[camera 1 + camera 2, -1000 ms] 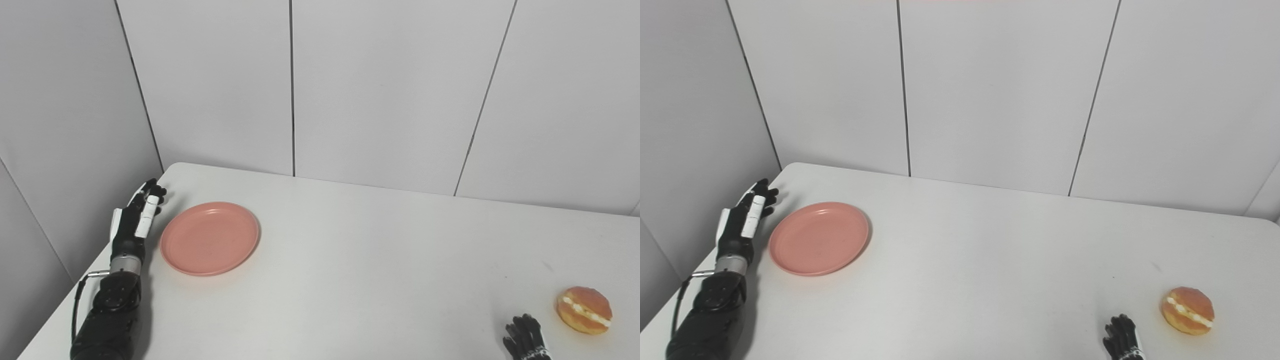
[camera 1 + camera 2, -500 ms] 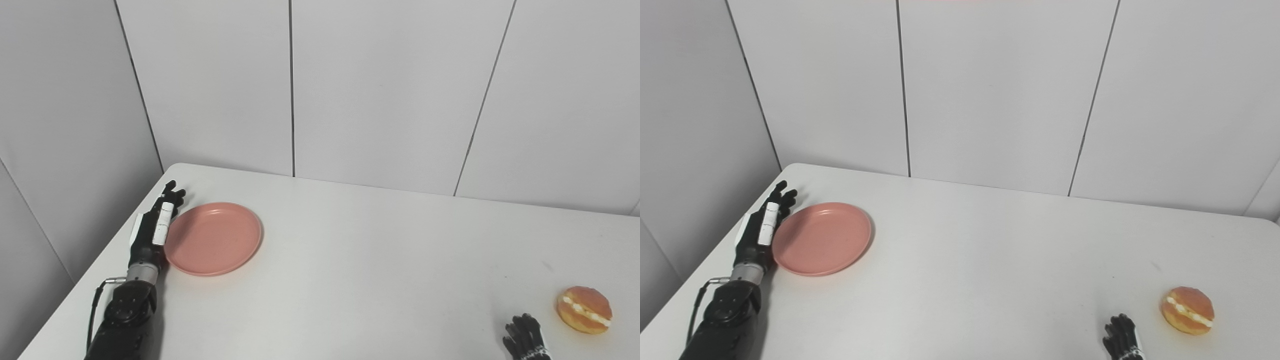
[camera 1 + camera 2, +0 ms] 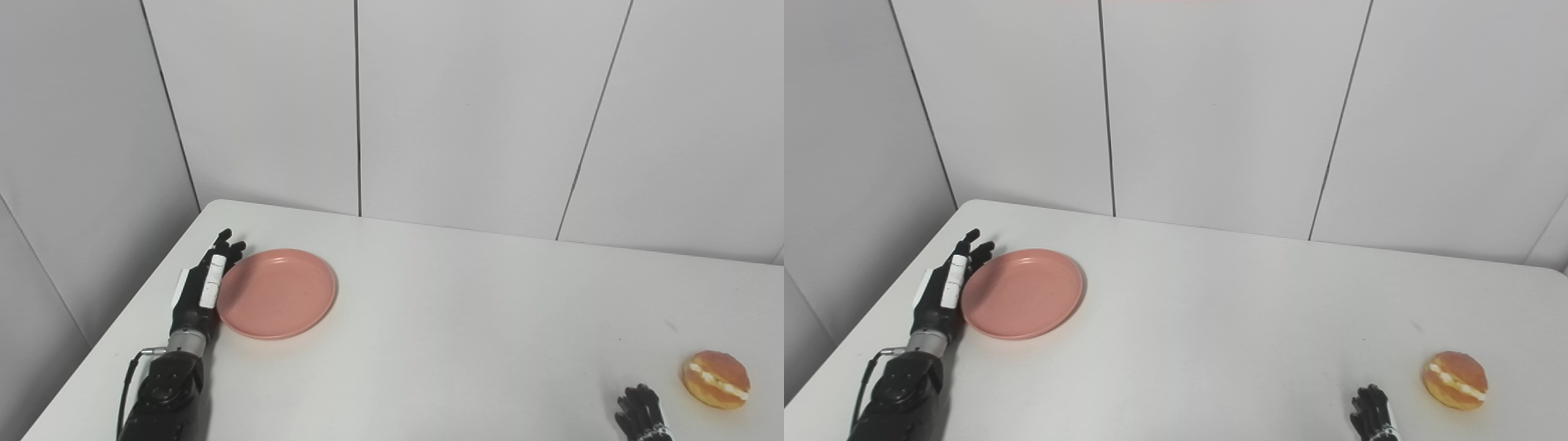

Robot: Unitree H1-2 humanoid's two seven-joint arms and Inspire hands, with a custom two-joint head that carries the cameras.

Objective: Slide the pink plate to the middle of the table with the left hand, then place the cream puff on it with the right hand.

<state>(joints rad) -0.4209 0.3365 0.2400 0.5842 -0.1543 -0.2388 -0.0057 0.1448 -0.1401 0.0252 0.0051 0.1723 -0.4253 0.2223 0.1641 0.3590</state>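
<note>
Left eye view: my left hand [image 3: 202, 288], fingers straight and holding nothing, presses its edge against the pink plate [image 3: 277, 293], far left of the table [image 3: 429, 343]. I'm mid-slide; next, push rightward.

Right eye view: the cream puff [image 3: 1455, 380] sits far right; whether my right hand [image 3: 1373, 421] is spread or closed I cannot tell.

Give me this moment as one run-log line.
phase: plate slide | left hand: open, flat against left rim of pink plate | right hand: idle at bottom edge | cream puff: on table, untouched
</note>
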